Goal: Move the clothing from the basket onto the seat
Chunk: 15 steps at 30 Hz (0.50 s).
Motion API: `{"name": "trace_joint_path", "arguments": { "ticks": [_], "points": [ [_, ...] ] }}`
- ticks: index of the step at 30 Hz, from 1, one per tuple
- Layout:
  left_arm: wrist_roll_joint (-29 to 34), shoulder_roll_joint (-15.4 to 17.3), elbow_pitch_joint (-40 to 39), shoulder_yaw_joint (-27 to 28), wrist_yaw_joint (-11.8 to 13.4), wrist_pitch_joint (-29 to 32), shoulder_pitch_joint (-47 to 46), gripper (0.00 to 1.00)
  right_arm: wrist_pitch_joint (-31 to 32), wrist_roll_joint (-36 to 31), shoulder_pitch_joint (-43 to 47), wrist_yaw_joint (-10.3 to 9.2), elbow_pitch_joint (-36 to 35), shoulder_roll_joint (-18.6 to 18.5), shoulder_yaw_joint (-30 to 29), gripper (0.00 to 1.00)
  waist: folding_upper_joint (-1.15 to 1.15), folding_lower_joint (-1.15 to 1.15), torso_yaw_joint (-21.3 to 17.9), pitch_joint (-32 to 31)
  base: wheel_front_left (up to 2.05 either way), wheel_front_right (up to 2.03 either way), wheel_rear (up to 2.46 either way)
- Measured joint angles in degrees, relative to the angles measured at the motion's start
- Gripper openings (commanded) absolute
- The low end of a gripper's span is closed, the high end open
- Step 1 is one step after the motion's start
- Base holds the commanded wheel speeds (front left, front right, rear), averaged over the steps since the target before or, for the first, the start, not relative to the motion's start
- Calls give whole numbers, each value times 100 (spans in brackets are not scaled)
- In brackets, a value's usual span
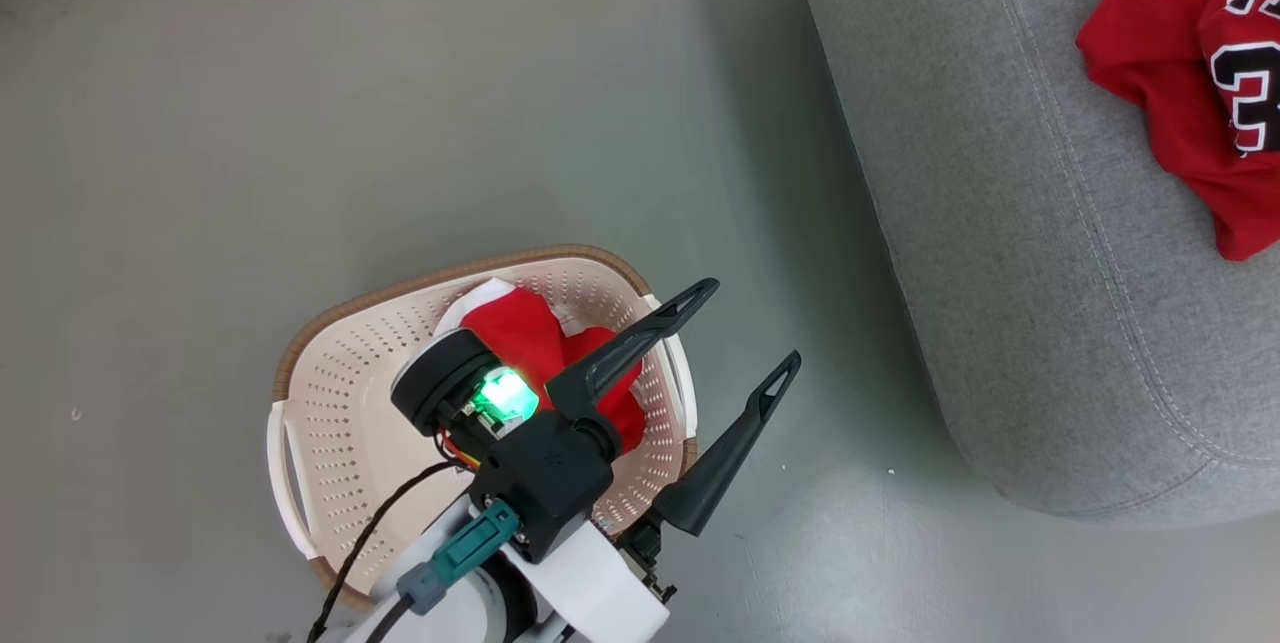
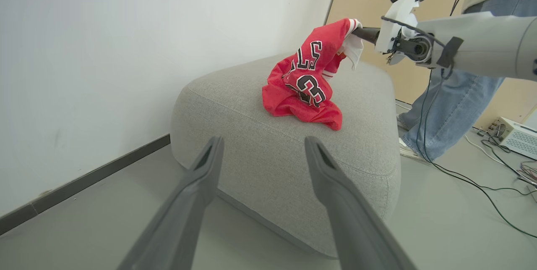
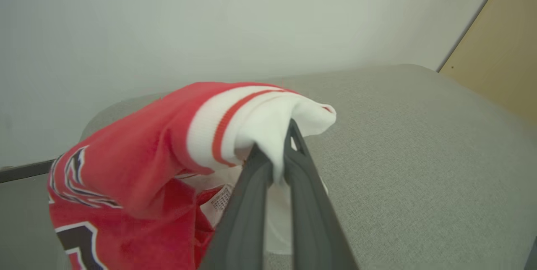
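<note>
Finds the left gripper over the right rim of the basket in the head view, fingers spread wide apart, holding nothing. Notes the same gripper in its wrist view pointing toward the seat, clear of it. Records one red garment with white trim bunched inside the basket, partly hidden behind the left wrist. Places the basket on the grey floor, apart from the seat, bare floor between.

Finds the right gripper clamped tight on the white, red-striped trim of the jersey. Shows that gripper held above the seat, the jersey hanging from it in a peak, its lower folds resting crumpled on the cushion top. Reads black-and-white numerals on the jersey, partly folded. Notes the jersey on the seat at the right edge of the head view.

Logs a person's legs in blue jeans standing beyond the seat.
</note>
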Motion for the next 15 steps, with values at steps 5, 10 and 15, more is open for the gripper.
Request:
{"name": "trace_joint_path", "arguments": {
  "ticks": [5, 10, 15],
  "points": [
    [1, 21, -9, 4, 0, 2, -66, 100, -103, -58, 47, 0, 275, 15, -7, 0, 0, 0, -78, 97, 0, 0, 0],
    [1, 38, -15, 19, 0, 2, -75, 100, -155, -196, 120, 0, 565, 19, -51, 0, 0, 0, -135, 150, 0, 0, 0],
    [1, 51, -15, 30, 0, 2, -77, 100, -164, -253, 127, 0, 748, 14, -86, 0, 0, 0, -163, 176, 0, 0, 0]
  ]
}}
